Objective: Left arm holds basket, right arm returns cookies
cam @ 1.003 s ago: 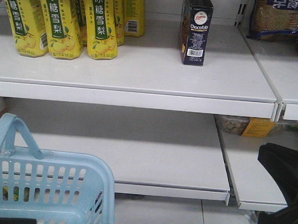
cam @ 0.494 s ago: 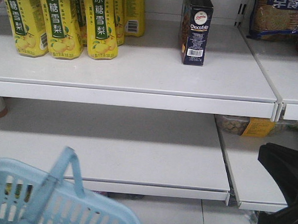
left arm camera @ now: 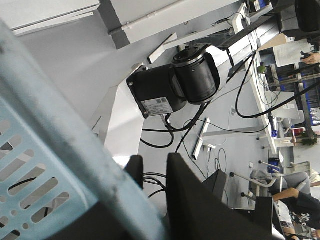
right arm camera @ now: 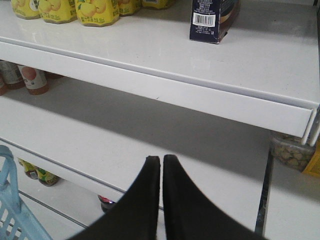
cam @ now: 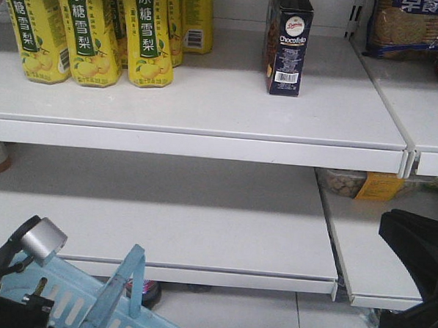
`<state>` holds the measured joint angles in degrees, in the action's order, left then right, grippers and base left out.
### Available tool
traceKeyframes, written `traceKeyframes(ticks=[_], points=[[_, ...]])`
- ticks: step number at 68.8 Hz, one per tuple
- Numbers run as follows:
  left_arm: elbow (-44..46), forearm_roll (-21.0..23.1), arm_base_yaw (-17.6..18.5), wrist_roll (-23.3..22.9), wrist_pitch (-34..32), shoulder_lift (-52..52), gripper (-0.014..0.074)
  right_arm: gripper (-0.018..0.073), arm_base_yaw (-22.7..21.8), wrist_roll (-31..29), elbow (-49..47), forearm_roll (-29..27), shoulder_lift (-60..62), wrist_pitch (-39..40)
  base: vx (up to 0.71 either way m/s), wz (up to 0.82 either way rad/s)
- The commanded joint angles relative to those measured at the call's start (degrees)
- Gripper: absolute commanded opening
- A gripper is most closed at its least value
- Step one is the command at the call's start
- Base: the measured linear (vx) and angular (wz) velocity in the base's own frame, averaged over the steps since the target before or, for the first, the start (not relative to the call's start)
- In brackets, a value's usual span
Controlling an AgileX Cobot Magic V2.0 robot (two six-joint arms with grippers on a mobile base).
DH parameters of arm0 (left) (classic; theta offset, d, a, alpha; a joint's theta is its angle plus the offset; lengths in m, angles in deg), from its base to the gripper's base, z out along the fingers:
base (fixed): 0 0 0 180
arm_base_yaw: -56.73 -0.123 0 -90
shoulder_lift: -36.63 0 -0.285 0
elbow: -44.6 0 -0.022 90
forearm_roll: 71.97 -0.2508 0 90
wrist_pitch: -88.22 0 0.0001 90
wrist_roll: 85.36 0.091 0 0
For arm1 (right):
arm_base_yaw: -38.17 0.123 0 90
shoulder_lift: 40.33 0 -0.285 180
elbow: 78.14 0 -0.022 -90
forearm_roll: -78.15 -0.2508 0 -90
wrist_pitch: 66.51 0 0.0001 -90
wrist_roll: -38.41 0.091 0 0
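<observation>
**Cookies upright on the top shelf; basket tipped low at lower left**

The cookies (cam: 287,41) stood upright on the upper shelf (cam: 207,104), in the upper middle of the front view, barcode facing out and well clear of anything else. A cluster of yellow drink bottles (cam: 86,28) filled the upper left of that shelf, and a clear cracker pack (cam: 413,27) sat at the upper right on the neighbouring shelf section. In the right wrist view the carton's lower part appeared at the top centre (right arm camera: 212,20), set back from the shelf edge.

The basket (cam: 86,308) lay at the lower left corner of the front view, tilted steeply, its swing handle (cam: 121,287) slanting up in front of the lower shelf (cam: 201,222). Part of the left arm, with a silver cylinder (cam: 42,239), overlapped the basket's upper left side. In the left wrist view the basket's thick rim (left arm camera: 75,145) ran diagonally across the left of the frame, with the left gripper's (left arm camera: 150,175) dark fingers pressed close behind it, apparently clamped on the rim.

The right arm (cam: 419,277) showed as a black mass at the lower right of the front view. The right gripper (right arm camera: 161,172) hung in front of the lower shelf, its two fingers closed together with only a thin slit between them and nothing held.
</observation>
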<state>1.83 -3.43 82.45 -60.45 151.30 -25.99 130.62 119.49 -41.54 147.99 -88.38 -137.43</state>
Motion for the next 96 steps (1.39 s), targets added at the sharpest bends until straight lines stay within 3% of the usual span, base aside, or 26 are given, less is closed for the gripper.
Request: traceKeyframes(ticks=[1, 28, 49, 58, 69, 79, 89, 96], points=[[1.8, 4.9, 0.3, 0.3, 0.9, 0.4, -0.0006, -0.0008, 0.0, -0.2, -1.3, 4.5, 0.0, -0.8, 0.0, 0.0], [1.8, 4.8, 0.3, 0.3, 0.0, 2.7, -0.0006, -0.0008, 0.0, -0.2, -1.3, 4.5, 0.0, -0.8, 0.0, 0.0], [1.8, 1.5, 0.1, 0.3, -5.4, 26.9, -0.0006, -0.0008, 0.0, -0.2, -1.3, 4.5, 0.0, -0.8, 0.0, 0.0], [1.8, -2.5, -1.7, 0.3, -8.3, 37.5, -0.0006, -0.0008, 0.0, -0.2, -1.3, 4.5, 0.0, -0.8, 0.0, 0.0], [1.8, -8.9, -9.4, 0.3, -10.5, 49.9, -0.0006, -0.0008, 0.0, -0.2, -1.3, 4.5, 0.0, -0.8, 0.0, 0.0], [1.8, -17.9, -15.8, 0.3, -11.4, 56.6, -0.0006, -0.0008, 0.0, -0.2, -1.3, 4.5, 0.0, -0.8, 0.0, 0.0], [1.8, -25.9, -20.2, 0.3, -12.9, 56.4, -0.0006, -0.0008, 0.0, -0.2, -1.3, 4.5, 0.0, -0.8, 0.0, 0.0], [1.8, -34.9, -22.2, 0.0, -15.9, 56.4, -0.0006, -0.0008, 0.0, -0.2, -1.3, 4.7, 0.0, -0.8, 0.0, 0.0]])
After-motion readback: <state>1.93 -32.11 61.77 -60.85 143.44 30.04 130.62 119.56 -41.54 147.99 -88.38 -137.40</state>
